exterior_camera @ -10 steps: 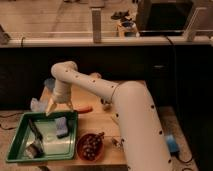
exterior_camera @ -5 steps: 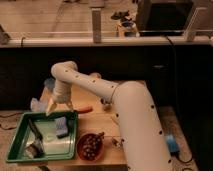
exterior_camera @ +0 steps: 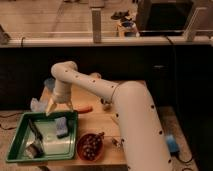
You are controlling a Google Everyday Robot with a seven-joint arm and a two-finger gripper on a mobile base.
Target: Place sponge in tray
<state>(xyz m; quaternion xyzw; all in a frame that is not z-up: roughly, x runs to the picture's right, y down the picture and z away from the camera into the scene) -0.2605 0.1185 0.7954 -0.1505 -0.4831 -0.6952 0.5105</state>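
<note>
Right now your end effector (exterior_camera: 58, 107) hangs just above the far rim of the green tray (exterior_camera: 20, 148), at the end of the white arm (exterior_camera: 117, 100) that bends down from the right. You cannot tell whether it is open or closed from this view; its pale tips point down toward the tray and nothing shows between them.

Just below the end effector and a little toward you, the blue sponge (exterior_camera: 61, 126) lies inside the tray, near its right wall. Further down and to the left of the end effector, a dark utensil (exterior_camera: 34, 130) lies slanted on the tray floor, with a small greyish object (exterior_camera: 32, 149) beside it in the near left part.

To the right of the end effector an orange object (exterior_camera: 82, 109) lies on the wooden bench (exterior_camera: 102, 122), just beyond the tray's corner. Below and to the right, a dark bowl (exterior_camera: 90, 145) sits beside the tray, close to the bench's near edge. To the left of the end effector you have a pale bluish item (exterior_camera: 37, 105) on the bench.

Behind the bench runs a dark wall, topped by a pale ledge (exterior_camera: 100, 41) with glass panels, and a light floor shows beyond it. A dark monitor (exterior_camera: 164, 15) stands up there to the far right.
</note>
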